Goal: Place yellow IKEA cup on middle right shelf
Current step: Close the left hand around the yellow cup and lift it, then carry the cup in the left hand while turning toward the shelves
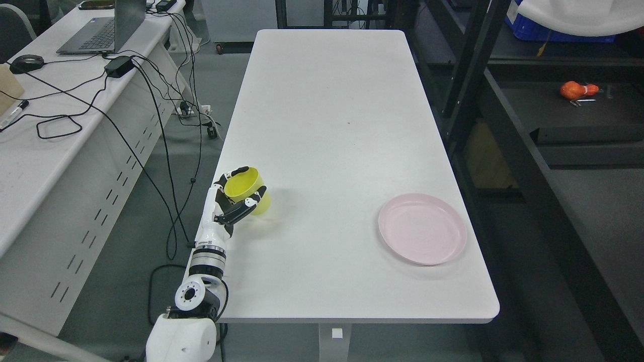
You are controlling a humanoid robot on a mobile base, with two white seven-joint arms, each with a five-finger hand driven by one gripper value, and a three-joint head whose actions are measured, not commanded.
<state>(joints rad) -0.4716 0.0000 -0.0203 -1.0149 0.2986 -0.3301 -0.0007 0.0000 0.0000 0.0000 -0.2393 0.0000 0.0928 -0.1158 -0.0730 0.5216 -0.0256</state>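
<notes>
While its arm rises from the lower left of the frame, the left robot hand [232, 201] is clamped on the yellow cup [247, 189], fingers [236, 212] curled around its side at the left edge of the white worktop [342, 125]. Whether the cup touches the surface cannot be told. A pink plate [422, 229] lies well apart at the lower right of the worktop. Dark shelving [503, 115] fills the right side of the frame.
</notes>
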